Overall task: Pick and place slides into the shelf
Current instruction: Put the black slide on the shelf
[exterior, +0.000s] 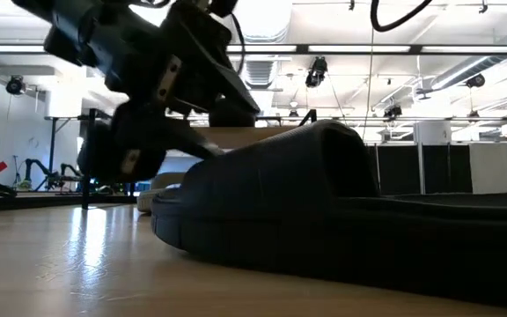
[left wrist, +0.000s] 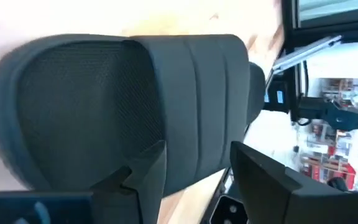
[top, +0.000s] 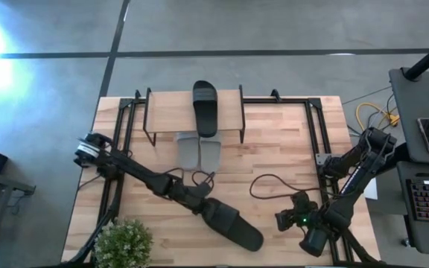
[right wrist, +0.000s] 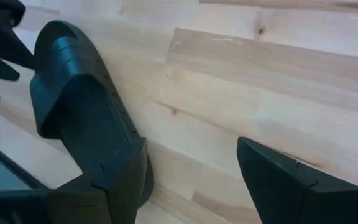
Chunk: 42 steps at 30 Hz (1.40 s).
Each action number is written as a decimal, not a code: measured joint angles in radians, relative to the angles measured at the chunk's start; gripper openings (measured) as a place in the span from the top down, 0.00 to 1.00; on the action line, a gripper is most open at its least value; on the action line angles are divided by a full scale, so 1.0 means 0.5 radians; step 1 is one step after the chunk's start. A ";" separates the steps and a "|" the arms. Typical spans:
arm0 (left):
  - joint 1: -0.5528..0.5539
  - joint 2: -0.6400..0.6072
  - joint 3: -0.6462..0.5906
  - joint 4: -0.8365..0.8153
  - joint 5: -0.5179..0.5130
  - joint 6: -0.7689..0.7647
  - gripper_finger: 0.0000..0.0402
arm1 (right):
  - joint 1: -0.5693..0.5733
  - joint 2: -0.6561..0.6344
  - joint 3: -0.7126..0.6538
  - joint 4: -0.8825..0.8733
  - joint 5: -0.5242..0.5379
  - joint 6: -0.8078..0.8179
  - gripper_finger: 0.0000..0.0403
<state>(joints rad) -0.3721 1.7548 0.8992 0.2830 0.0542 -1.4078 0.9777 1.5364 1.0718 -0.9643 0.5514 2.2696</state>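
Black and lying flat near the front edge of the tabletop [top: 289, 149], one slide [top: 233, 223] sits loose between the left gripper [top: 202, 206] and the right gripper [top: 287, 220]; the left jaws stand apart at its toe end, the right jaws gape wide over bare wood beside it. A second black slide [top: 205, 108] rests on the shelf [top: 166, 112], with two grey slides [top: 199, 152] just in front.

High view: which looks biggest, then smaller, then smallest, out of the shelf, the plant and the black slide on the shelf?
1. The shelf, clearly the largest.
2. The plant, though the picture's edge cuts it off.
3. The black slide on the shelf, longer but narrower.
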 joint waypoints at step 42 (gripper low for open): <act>0.021 0.421 0.277 0.309 0.129 0.272 0.75 | -0.010 -0.007 -0.058 0.005 -0.018 0.039 0.42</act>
<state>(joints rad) -0.3614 1.9654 1.0378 0.4374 0.1187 -1.2718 0.9726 1.5330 1.0428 -0.9617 0.5423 2.2889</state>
